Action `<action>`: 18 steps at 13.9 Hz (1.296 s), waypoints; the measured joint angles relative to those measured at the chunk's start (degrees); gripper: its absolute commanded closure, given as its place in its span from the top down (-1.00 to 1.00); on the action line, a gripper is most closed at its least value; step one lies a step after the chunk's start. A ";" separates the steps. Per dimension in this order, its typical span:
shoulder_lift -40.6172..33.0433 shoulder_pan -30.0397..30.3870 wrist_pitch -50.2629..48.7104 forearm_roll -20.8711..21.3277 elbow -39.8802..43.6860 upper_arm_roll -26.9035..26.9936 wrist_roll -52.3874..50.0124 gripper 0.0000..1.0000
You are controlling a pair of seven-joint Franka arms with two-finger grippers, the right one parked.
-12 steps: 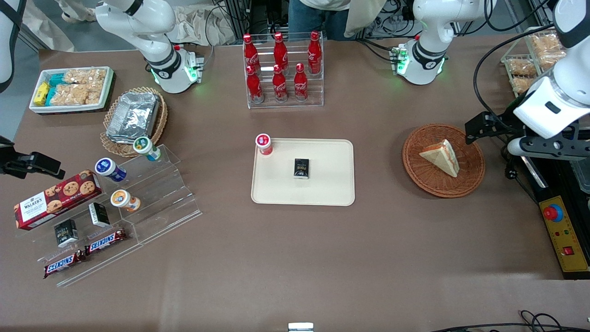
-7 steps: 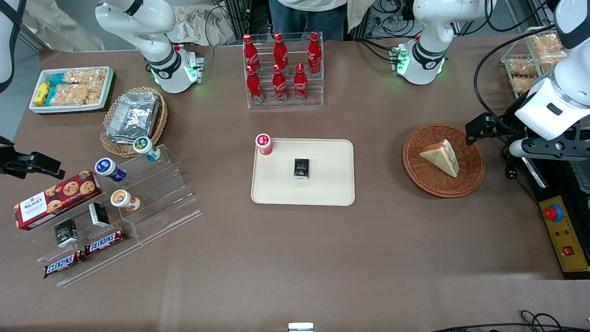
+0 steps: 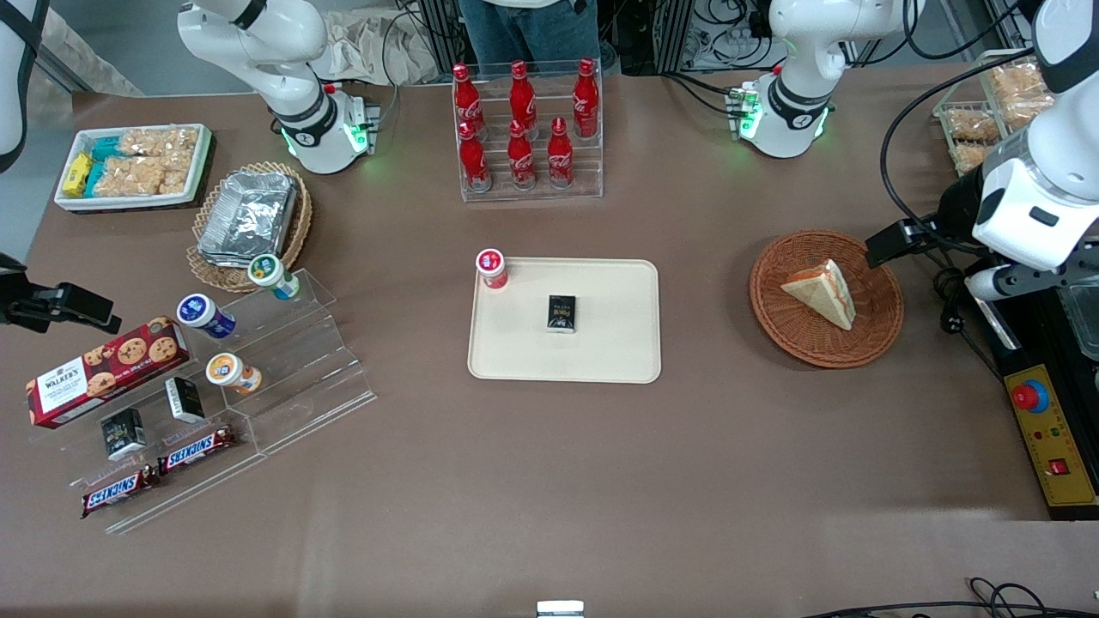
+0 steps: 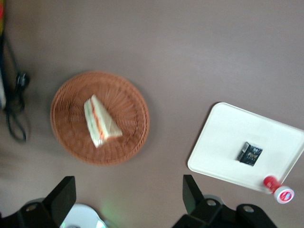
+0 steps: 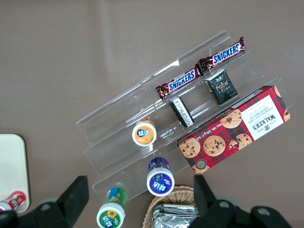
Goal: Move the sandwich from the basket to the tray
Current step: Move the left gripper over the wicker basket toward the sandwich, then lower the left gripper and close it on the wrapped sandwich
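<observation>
The sandwich (image 3: 822, 292) (image 4: 99, 122), a pale bread wedge with an orange filling edge, lies in the round reddish-brown basket (image 3: 798, 343) (image 4: 130, 99). The cream tray (image 3: 618, 352) (image 4: 223, 142) sits mid-table, toward the parked arm's end from the basket. My left gripper (image 3: 1000, 281) (image 4: 127, 199) hangs high above the table edge beside the basket, toward the working arm's end. Its fingers (image 4: 64, 194) are spread wide open with only bare table between them.
A small black box (image 3: 561, 312) lies on the tray and a red-capped bottle (image 3: 491, 268) stands at its corner. A rack of red cola bottles (image 3: 525, 129) stands farther back. A yellow control box (image 3: 1052, 442) and cables (image 3: 949, 292) lie near the working arm.
My left arm's wrist has swung and drawn slightly away from the basket, farther from the front camera. The sandwich, basket and tray have not moved.
</observation>
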 measured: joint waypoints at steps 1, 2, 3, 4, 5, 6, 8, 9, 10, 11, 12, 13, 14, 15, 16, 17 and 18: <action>-0.53 0.00 -0.95 0.07 -0.69 0.03 -4.00 1.00; -1.75 0.00 -1.15 0.10 -2.53 0.03 -6.17 1.00; -3.86 0.00 -0.27 0.12 -5.75 0.03 -7.75 1.00; -6.93 -0.01 2.35 0.16 -10.43 0.03 -10.05 1.00; -10.68 -0.05 6.16 0.50 -16.22 -0.05 -13.69 1.00; -14.36 -0.13 10.03 1.26 -22.19 -0.42 -17.83 1.00; -19.46 -0.29 14.53 2.25 -31.18 -2.06 -23.43 1.00; -20.68 -0.32 15.47 2.36 -33.72 -2.67 -24.66 1.00; -21.16 -0.32 15.95 2.38 -34.99 -2.83 -25.03 1.00; -21.19 -0.30 16.21 2.44 -35.50 -2.76 -25.07 1.00; -21.14 -0.28 16.42 2.49 -35.76 -2.62 -25.07 1.00; -21.11 -0.25 16.59 2.54 -36.00 -2.50 -25.07 1.00; -21.11 -0.25 16.77 2.60 -36.34 -2.43 -25.05 1.00; -21.06 -0.24 17.20 2.64 -36.80 -2.40 -25.03 1.00; -20.87 -0.19 18.11 2.68 -37.52 -2.37 -25.03 1.00; -20.48 -0.14 19.36 2.69 -38.56 -2.32 -25.03 1.00; -19.82 -0.12 21.04 2.70 -39.87 -2.26 -25.03 1.00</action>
